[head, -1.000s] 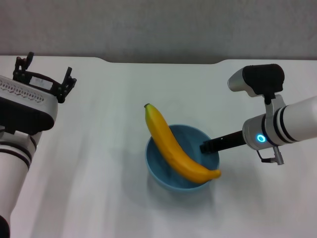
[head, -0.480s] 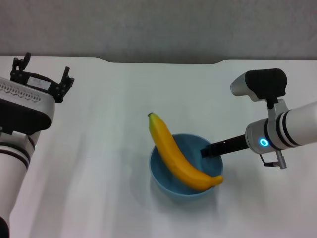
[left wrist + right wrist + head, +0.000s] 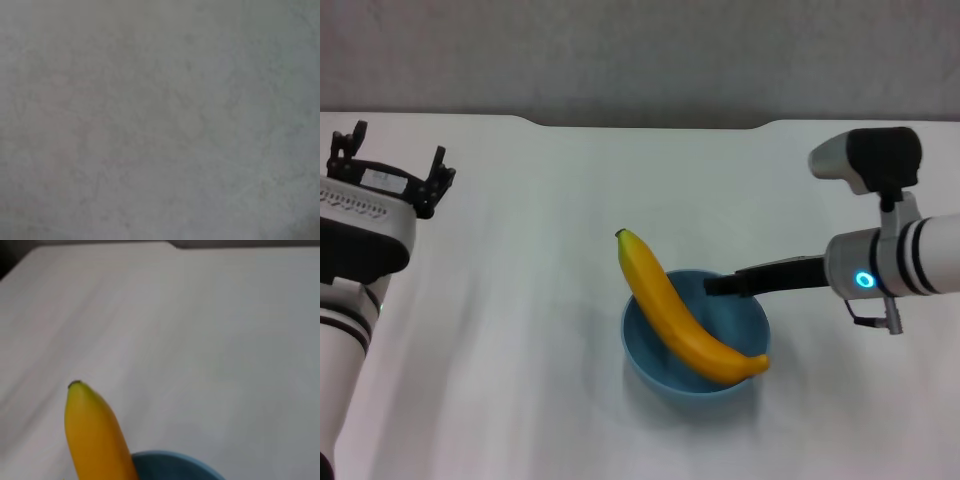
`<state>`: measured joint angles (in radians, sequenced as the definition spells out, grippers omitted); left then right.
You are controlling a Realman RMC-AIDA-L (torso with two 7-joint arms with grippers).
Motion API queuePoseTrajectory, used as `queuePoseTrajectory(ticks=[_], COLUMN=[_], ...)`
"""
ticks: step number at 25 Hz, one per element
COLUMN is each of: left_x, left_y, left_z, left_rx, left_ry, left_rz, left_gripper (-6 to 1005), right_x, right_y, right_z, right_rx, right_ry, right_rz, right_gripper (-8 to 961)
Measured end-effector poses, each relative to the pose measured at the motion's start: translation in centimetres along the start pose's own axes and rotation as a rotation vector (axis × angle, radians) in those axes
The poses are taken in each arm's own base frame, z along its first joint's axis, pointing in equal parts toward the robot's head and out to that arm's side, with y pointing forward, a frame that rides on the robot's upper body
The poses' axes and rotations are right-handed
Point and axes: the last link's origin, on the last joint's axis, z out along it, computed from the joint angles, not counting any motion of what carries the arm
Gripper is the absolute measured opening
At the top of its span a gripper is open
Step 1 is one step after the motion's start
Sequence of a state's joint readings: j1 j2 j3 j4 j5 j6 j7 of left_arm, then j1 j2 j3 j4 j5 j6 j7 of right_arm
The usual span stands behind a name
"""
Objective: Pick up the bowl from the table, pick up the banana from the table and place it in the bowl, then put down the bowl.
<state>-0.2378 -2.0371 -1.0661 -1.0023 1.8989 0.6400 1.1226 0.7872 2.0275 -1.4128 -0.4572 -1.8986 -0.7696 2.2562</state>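
Observation:
The light blue bowl (image 3: 745,318) rests on the white table (image 3: 510,320) near the middle. The yellow banana (image 3: 675,315) lies across it, stem tip sticking out past the far-left rim and the other end over the near-right rim. My right gripper (image 3: 712,285) hovers at the bowl's far rim, open and off the bowl. In the right wrist view the banana's tip (image 3: 92,425) and a bit of bowl rim (image 3: 170,462) show. My left gripper (image 3: 388,165) is open and empty, parked at the far left.
The table's far edge has a shallow notch (image 3: 650,122) behind the bowl. The left wrist view shows only a plain grey surface.
The bowl with the banana came down slightly to the right and has stayed put since. My right gripper let go of the rim and rose. The left arm drew back to the left.

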Motion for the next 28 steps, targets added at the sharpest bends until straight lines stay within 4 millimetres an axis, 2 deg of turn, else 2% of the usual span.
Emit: queuePoseTrajectory(ticks=[7, 11, 18, 24, 28], left_x=[-1.4, -2.1, -2.9, -3.3, -3.7], left_y=[-0.5, -0.6, -0.8, -0.2, 0.4], left_z=[-0.2, -0.2, -0.4, -0.7, -0.9], left_rx=[0.013, 0.014, 0.017, -0.026, -0.07], left_ry=[-0.029, -0.045, -0.062, -0.047, -0.036], left_rz=[-0.048, -0.075, -0.155, -0.214, -0.252], left_gripper=[894, 894, 893, 893, 893], right_x=[1.0, 1.6, 2.4, 4.6, 6.6], right_y=[-1.6, -2.4, -4.3, -5.1, -5.9], right_z=[-1.2, -2.5, -5.7, -7.6, -9.9], right_rx=[0.039, 0.049, 0.061, 0.062, 0.128], right_ry=[-0.055, -0.126, -0.416, -0.683, -0.931], right_rz=[-0.02, -0.047, -0.096, -0.151, -0.138], right_gripper=[683, 697, 701, 697, 696])
